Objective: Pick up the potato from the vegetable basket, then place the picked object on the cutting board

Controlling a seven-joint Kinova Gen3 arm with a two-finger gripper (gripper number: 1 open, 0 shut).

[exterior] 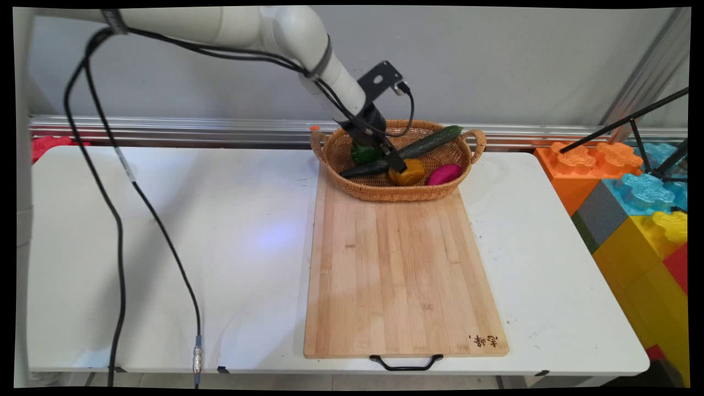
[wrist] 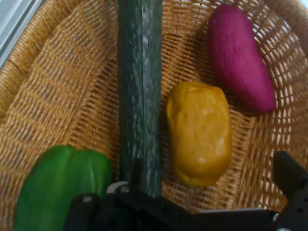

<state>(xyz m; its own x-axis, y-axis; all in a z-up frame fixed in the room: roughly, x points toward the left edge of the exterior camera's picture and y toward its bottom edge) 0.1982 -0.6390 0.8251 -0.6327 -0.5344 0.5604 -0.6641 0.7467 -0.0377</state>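
A woven wicker basket (exterior: 379, 192) stands at the far end of a wooden cutting board (exterior: 401, 264). In it lie a long dark green cucumber (exterior: 432, 142) (wrist: 139, 86), a green pepper (exterior: 364, 154) (wrist: 57, 183), a yellow-orange lump (exterior: 410, 174) (wrist: 199, 130) and a magenta sweet potato (exterior: 444, 174) (wrist: 240, 57). My gripper (exterior: 394, 160) (wrist: 211, 175) is open and reaches down into the basket. One finger (wrist: 136, 174) rests by the cucumber and the other (wrist: 288, 173) stands to the right. The near end of the yellow-orange lump lies between them, not gripped.
Large toy building blocks (exterior: 632, 209) in orange, blue, yellow and grey are stacked off the table's right edge, with a black tripod leg (exterior: 632, 118) over them. Black cables (exterior: 115, 220) hang over the table's left part. An aluminium rail (exterior: 165, 129) runs along the back.
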